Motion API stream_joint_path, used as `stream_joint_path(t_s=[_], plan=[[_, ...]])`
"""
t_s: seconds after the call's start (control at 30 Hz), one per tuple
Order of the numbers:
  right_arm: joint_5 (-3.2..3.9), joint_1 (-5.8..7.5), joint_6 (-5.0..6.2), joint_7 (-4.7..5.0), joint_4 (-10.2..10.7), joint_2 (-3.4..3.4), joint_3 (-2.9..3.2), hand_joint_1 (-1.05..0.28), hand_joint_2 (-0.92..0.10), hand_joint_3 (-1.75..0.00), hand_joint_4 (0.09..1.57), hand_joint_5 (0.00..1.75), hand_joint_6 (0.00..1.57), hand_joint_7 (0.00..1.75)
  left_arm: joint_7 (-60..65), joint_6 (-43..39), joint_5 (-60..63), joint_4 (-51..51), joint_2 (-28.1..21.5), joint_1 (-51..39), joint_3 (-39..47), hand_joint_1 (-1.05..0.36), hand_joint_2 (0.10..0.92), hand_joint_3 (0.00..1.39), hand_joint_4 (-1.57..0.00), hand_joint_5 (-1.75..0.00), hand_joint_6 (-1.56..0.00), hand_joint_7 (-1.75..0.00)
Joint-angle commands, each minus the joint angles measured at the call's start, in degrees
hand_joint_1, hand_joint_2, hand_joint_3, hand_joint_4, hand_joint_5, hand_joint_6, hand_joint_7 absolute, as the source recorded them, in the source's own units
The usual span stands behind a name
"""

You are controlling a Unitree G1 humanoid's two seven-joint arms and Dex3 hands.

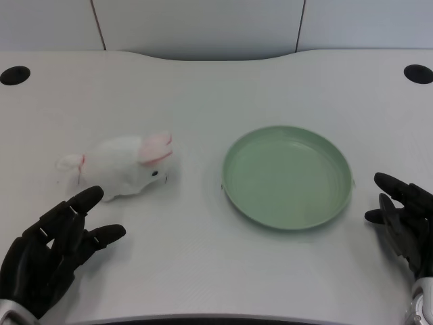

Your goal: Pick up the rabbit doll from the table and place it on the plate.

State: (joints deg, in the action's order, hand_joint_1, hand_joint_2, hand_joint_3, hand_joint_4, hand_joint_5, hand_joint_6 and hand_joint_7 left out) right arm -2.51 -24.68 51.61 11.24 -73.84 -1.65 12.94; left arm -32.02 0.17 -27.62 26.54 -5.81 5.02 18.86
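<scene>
Table edges: the white table has a curved far edge near the top of the view, and its near edge runs along the bottom. One dark round hole sits in the far left corner and another dark hole sits in the far right corner.
Open room: bare table lies between the rabbit doll and the plate, and more bare table lies in front of both, toward the robot.
Left hand: the black left hand is at the bottom left. Its fingers are spread apart and it holds nothing. One fingertip is very close to the doll's near side; whether it touches cannot be told.
Rabbit doll: the white rabbit doll lies on the table, on the left, with pink ears and a small dark eye. Its head points toward the plate. It is not on the plate.
Plate: the green plate sits on the table right of the middle, well apart from the doll.
Right hand: the right hand is at the right edge, just beside the plate.
Count: one doll, one plate, two holes, two hands.
</scene>
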Motion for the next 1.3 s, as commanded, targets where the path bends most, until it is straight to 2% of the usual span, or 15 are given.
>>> stream_joint_path(t_s=[0.03, 0.3, 0.43, 0.5, 0.53, 0.6, 0.7, 0.77, 0.83, 0.9, 0.93, 1.03, 1.17, 1.23, 1.3], plan=[[0.21, -0.09, -0.57, 0.57, -0.01, -0.7, 0.18, -0.34, -0.92, -0.27, 0.8, 1.03, 1.03, 0.03, 0.32, -0.11, 0.65, 0.05, -1.06, -0.25, -0.04, -0.69, 0.921, 0.27, -0.47, -0.98, -0.72, -0.01], [-0.19, 0.36, 0.3, 1.05, 0.08, -0.82, -0.22, -0.35, -0.92, -0.27, 0.8, 1.0, 1.02, 0.03, 1.11, 0.31, 0.75, -1.44, -0.81, -1.17, -0.17, -0.68, 0.921, 0.29, -0.46, -1.0, -0.72, -0.01], [0.71, 0.24, 0.32, -0.42, 0.03, -0.58, 0.25, -0.36, -0.92, -0.27, 0.82, 1.0, 1.04, 0.03, 1.73, -0.16, 1.05, -2.97, -0.55, -2.08, -0.37, -0.67, 0.921, 0.33, -0.46, -1.0, -0.71, 0.0], [-0.29, 0.35, 0.3, 0.72, 0.11, -0.71, -0.4, -0.36, -0.92, -0.27, 0.82, 1.0, 1.04, 0.03, 0.22, -1.59, 0.88, -2.77, -0.81, -2.21, -0.35, -0.68, 0.921, 0.3, -0.44, -1.0, -0.7, 0.0], [-0.5, 0.47, 0.46, 1.16, 0.2, -0.59, -0.55, -0.36, -0.92, -0.27, 0.82, 1.0, 1.04, 0.03, -1.19, -2.76, 0.66, -2.61, -1.08, -2.15, -0.34, -0.69, 0.921, 0.27, -0.43, -1.01, -0.7, 0.0], [-0.67, 0.61, 0.76, 1.64, 0.3, -0.38, -0.64, -0.36, -0.92, -0.27, 0.83, 1.02, 1.04, 0.03, -2.92, -4.11, 0.3, -2.44, -1.39, -2.06, -0.26, -0.69, 0.921, 0.19, -0.41, -1.01, -0.68, 0.0], [-0.83, 0.47, 0.29, 1.93, 0.11, -0.25, -0.66, -0.36, -0.92, -0.27, 0.83, 1.06, 1.04, 0.03, -5.5, -7.84, 0.24, -3.96, -1.64, -1.19, -0.35, -0.7, 0.92, 0.07, -0.45, -0.95, -0.71, -0.02], [-0.82, 0.43, 0.15, 1.97, 0.12, -0.22, -0.64, -0.36, -0.92, -0.27, 0.81, 1.12, 1.05, 0.03, -5.85, -10.86, 1.75, -4.79, -2.11, -0.65, -0.94, -0.7, 0.921, 0.05, -0.48, -0.94, -0.73, -0.02], [-0.99, 0.65, 0.66, 2.11, 0.32, -0.19, -0.79, -0.37, -0.92, -0.27, 0.78, 1.19, 1.05, 0.03, -5.39, -15.25, 5.15, -5.07, -3.35, 0.12, -2.11, -0.72, 0.921, 0.11, -0.47, -0.92, -0.7, -0.01], [-0.38, 0.81, 1.41, 1.06, 0.34, 0.0, -0.45, -0.37, -0.92, -0.28, 0.77, 1.22, 1.05, 0.03, -4.5, -18.05, 8.64, -5.35, -5.06, 1.27, -3.37, -0.74, 0.921, 0.14, -0.45, -0.9, -0.67, 0.0], [-0.34, 0.72, 1.22, 0.85, 0.18, -0.04, -0.41, -0.36, -0.92, -0.28, 0.76, 1.23, 1.04, 0.03, -3.92, -18.76, 10.54, -5.54, -6.24, 2.43, -4.1, -0.74, 0.921, 0.14, -0.43, -0.9, -0.66, 0.0], [-1.16, 0.61, 0.54, 1.87, 0.03, -0.21, -0.86, -0.37, -0.92, -0.27, 0.76, 1.24, 1.04, 0.03, -1.92, -18.69, 15.78, -6.13, -9.55, 5.72, -6.28, -0.68, 0.918, 0.1, -0.39, -0.9, -0.65, 0.0], [-1.55, 0.65, 0.51, 2.43, 0.04, -0.31, -1.22, -0.36, -0.92, -0.28, 0.75, 1.26, 1.04, 0.03, 0.48, -18.17, 19.8, -5.93, -11.69, 8.27, -8.32, -0.65, 0.912, 0.03, -0.35, -0.93, -0.65, 0.0], [-2.48, 0.67, 0.58, 3.81, -0.04, -0.56, -1.89, -0.35, -0.92, -0.28, 0.75, 1.27, 1.04, 0.03, 1.42, -20.44, 24.51, -3.16, -14.17, 11.74, -10.71, -0.66, 0.915, 0.02, -0.29, -0.92, -0.61, 0.0], [-2.59, 0.78, 0.5, 4.36, 0.03, -0.5, -2.05, -0.35, -0.92, -0.27, 0.74, 1.27, 1.04, 0.03, 3.09, -22.57, 31.5, 0.21, -17.41, 15.99, -14.17, -0.71, 0.919, 0.04, -0.18, -0.93, -0.54, 0.0]])
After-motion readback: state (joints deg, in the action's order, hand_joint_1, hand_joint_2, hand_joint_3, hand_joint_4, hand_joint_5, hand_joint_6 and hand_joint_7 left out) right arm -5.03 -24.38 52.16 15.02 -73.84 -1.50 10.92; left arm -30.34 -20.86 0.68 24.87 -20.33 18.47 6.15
